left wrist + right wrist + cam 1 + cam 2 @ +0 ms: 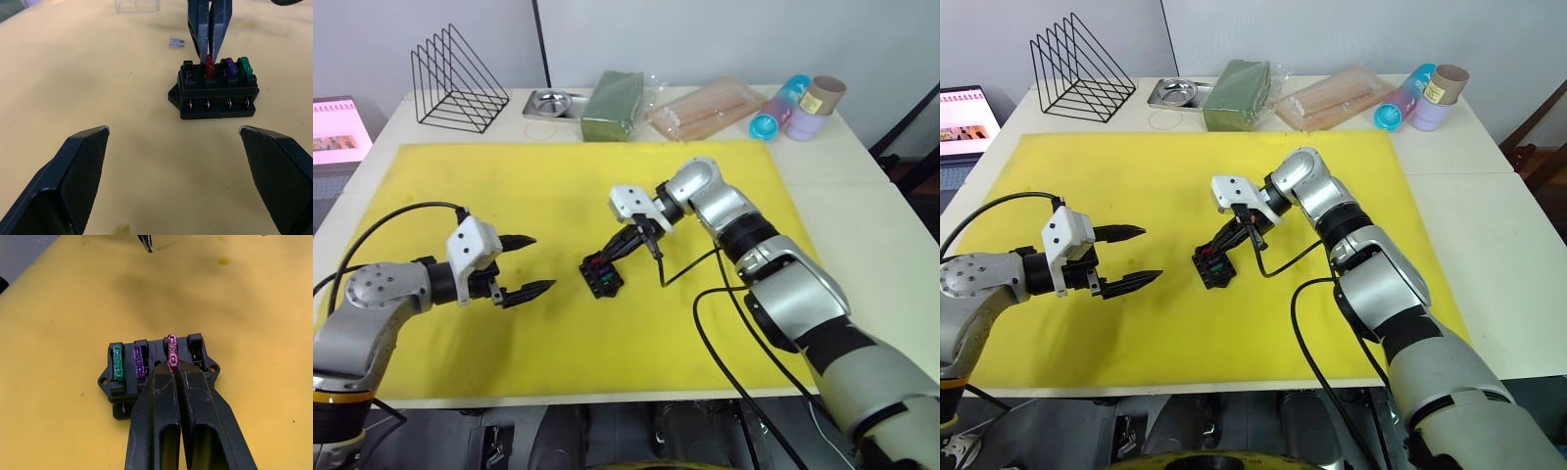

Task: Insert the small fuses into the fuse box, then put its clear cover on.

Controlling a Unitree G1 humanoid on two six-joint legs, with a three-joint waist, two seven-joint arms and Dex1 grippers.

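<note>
The black fuse box (600, 275) lies mid-mat on the yellow mat (460, 186). A green fuse (117, 363) and a purple fuse (139, 361) stand in its slots. My right gripper (173, 366) is shut on the red fuse (171, 347), which stands upright in the third slot; the fourth slot is empty. A greyish fuse (176, 43) lies loose on the mat just beyond the box. The clear cover (137, 5) sits farther off. My left gripper (540, 262) hovers open to the left of the box, holding nothing.
Along the table's back edge stand a black wire rack (458, 78), a metal tray (553, 103), a green packet (612, 103), a clear bag of sticks (705, 110) and coloured cups (798, 106). A screen (340, 129) sits at the far left. Black cables trail from my right arm.
</note>
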